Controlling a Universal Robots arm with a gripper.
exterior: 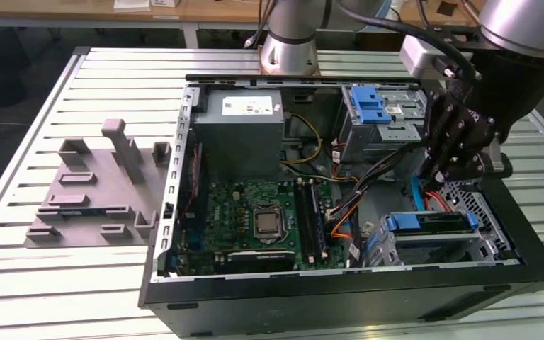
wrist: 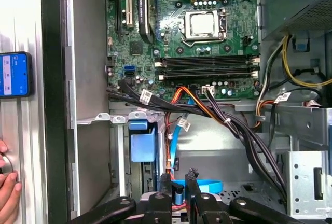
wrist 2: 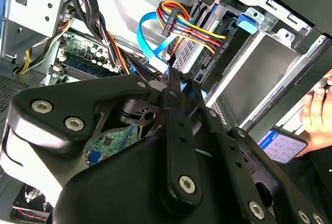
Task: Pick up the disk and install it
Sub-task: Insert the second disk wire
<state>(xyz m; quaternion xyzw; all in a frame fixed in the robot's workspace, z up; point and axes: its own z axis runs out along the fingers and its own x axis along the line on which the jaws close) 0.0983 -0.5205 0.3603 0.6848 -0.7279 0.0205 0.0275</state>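
**Working end.** My gripper point(wrist: 178, 176) stands inside the open computer case point(exterior: 348, 301), just off the motherboard point(wrist: 197, 42) on its drive-bay side. In both wrist views the fingers point(wrist: 165, 178) are drawn together at the tips and carry no drive. A flat blue cable point(wrist: 199, 186) passes right at the tips. I cannot tell whether it is pinched or merely lies behind them.

**Task object.** The disk point(exterior: 439, 224) is not in my grasp. In the exterior view it lies flat in the lower bay beside the motherboard, just under the gripper, with its blue frame turned toward the board. The first wrist view shows that frame's blue end point(wrist: 142, 147) inside the bay rails.

**Progress.** I judge the pick-up and the carry into the case done, and the disk looks lodged in its bay. From this angle it may not be pushed fully home. A coloured power lead point(wrist 2: 194, 27) hangs loose above the bay, so the cabling appears unfinished.

**Farther in.** Beyond the motherboard sit the grey power supply point(exterior: 244, 134) and the silver cage point(exterior: 385, 113) with its blue latch.

**Surface and room.** The case rests on a slatted metal desk point(exterior: 111, 85). A grey fixture block point(exterior: 97, 188) lies on the far side of the motherboard from the disk, outside the case. A person's hand point(wrist: 8, 187) and a lit phone point(wrist: 14, 73) rest on the desk beside the case wall. Wooden benches stand behind the arm's base.
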